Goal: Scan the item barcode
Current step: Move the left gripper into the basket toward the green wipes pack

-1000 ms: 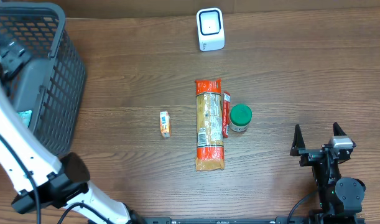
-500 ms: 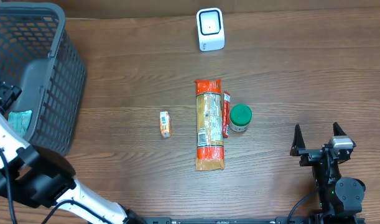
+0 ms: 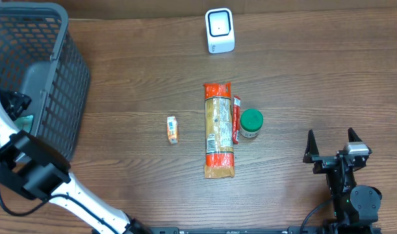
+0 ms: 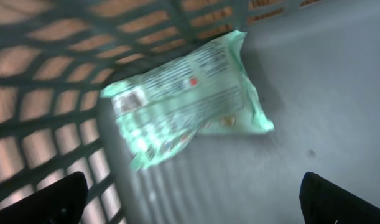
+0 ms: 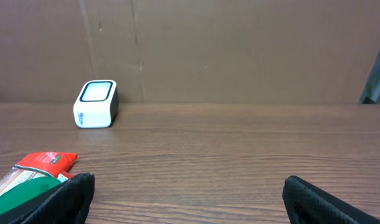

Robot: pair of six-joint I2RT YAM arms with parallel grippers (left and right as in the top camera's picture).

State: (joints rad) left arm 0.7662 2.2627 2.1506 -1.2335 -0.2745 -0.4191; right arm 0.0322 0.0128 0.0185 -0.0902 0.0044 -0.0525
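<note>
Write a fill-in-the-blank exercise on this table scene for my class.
1. The basket holds one ____ packet.
2. Seen from overhead, the jar stands to the ____ of the pasta.
3. The right gripper is ____, with nothing between its fingers.

Missing words: green; right; open.

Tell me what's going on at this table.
The left gripper is down inside the grey basket, open, above a pale green packet lying on its floor, not gripping it. The right gripper sits open and empty off to the right. The white scanner, pasta bag, green-lidded jar and small box lie untouched.
</note>
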